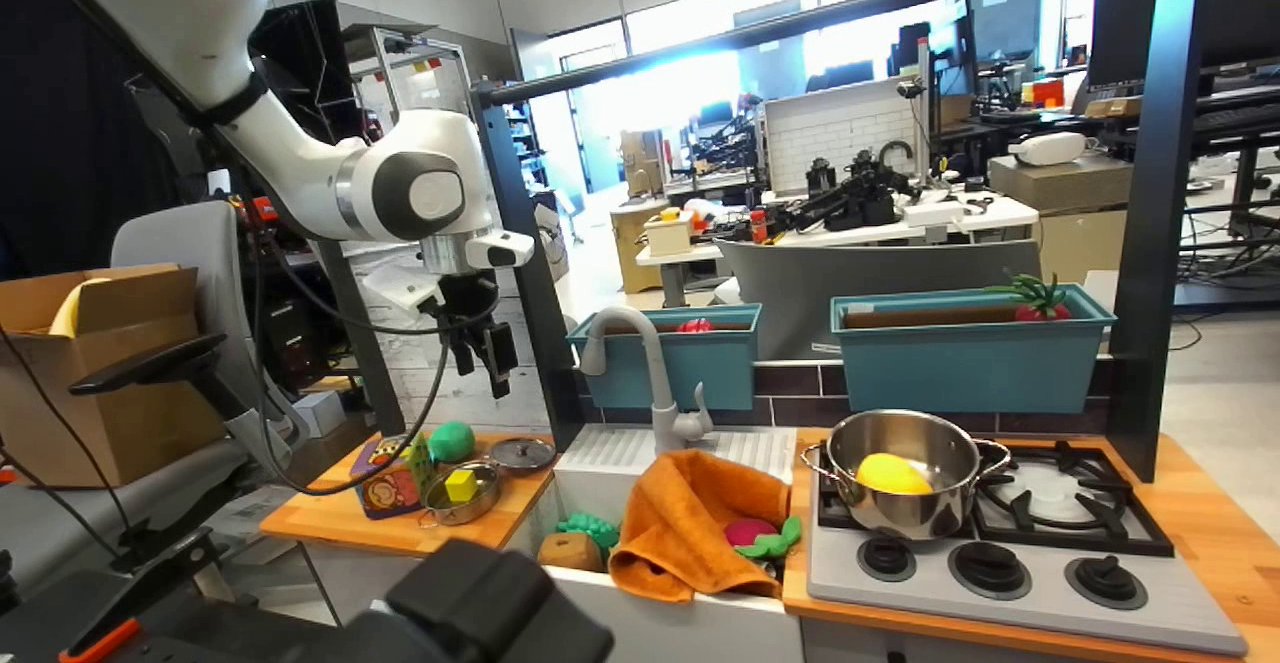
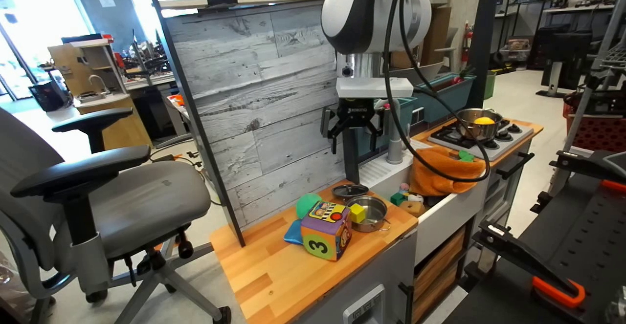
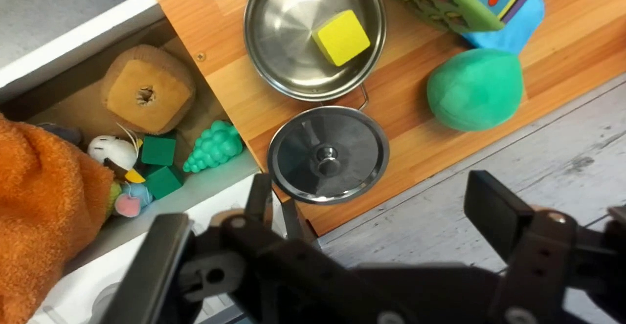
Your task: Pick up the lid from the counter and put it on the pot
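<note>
The lid (image 3: pixel 328 154) is round, dark and steel-rimmed with a knob. It lies on the wooden counter (image 3: pixel 415 162) beside a small steel pan, knob up. It also shows in both exterior views (image 1: pixel 522 453) (image 2: pixel 349 190). The wide silver pot (image 1: pixel 900 518) stands uncovered on the stove with a yellow thing inside; it also shows in an exterior view (image 2: pixel 472 132) but is out of the wrist view. My gripper (image 3: pixel 369 182) is open and empty, pointing down, well above the counter and lid in both exterior views (image 1: pixel 485 358) (image 2: pixel 354 148).
The small steel pan (image 3: pixel 288 65) holds a yellow block (image 3: pixel 342 38). A green ball-like toy (image 3: pixel 474 89) and a picture cube (image 2: pixel 326 231) sit nearby. The sink holds toys and an orange towel (image 1: pixel 690 533). A tall faucet (image 1: pixel 655 373) and teal planters (image 1: pixel 970 363) stand behind.
</note>
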Action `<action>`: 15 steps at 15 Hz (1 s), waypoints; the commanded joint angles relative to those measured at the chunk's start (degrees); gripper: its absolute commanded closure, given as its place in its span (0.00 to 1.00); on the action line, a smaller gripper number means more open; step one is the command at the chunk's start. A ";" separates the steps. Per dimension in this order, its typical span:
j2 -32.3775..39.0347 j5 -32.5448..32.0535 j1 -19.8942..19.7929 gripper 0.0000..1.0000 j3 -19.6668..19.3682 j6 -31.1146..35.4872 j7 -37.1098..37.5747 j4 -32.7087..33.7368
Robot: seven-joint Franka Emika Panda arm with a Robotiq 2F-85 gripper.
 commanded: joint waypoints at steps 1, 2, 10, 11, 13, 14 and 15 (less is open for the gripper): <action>7.59 0.87 2.31 0.00 -3.05 -1.96 3.87 9.09; 9.51 0.49 2.85 0.00 -3.97 -2.07 5.05 10.60; 20.13 -0.71 6.06 0.00 -8.14 -7.26 10.78 20.32; 20.96 -0.77 6.19 0.01 -8.27 -7.98 11.28 21.55; 21.94 -0.87 6.40 0.23 -8.44 -8.42 12.03 23.59; 22.22 -0.78 6.36 0.28 -8.31 -8.68 12.32 24.44; 22.39 -0.80 6.40 0.37 -8.26 -8.83 12.63 25.11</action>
